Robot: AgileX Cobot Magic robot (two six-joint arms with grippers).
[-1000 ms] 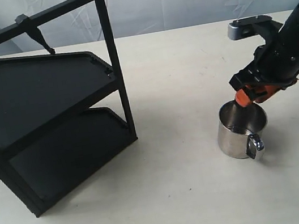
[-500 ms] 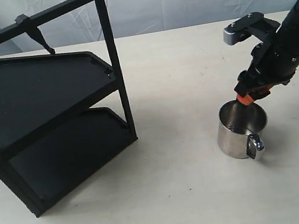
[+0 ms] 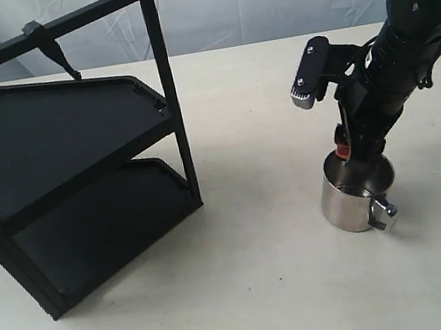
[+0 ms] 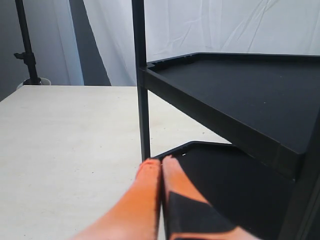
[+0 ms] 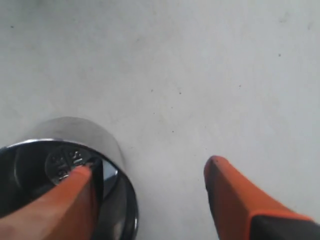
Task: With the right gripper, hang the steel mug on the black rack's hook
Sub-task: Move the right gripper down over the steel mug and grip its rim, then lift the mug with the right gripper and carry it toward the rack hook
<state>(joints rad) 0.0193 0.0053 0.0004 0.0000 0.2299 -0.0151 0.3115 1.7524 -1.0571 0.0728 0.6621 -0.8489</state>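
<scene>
One right pincer (image 5: 150,172) finger inside steel mug (image 3: 358,195)

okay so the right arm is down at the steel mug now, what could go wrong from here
The right gripper is open, one finger inside the mug and the other outside, so the jaws would pinch only the thin rim; polished steel might slip or tilt when lifted. The hook sits far off on the rack crossbar, so a loose hold could drop the mug on the way.

steel mug (image 5: 60,185) — cut off by frame edge
</scene>
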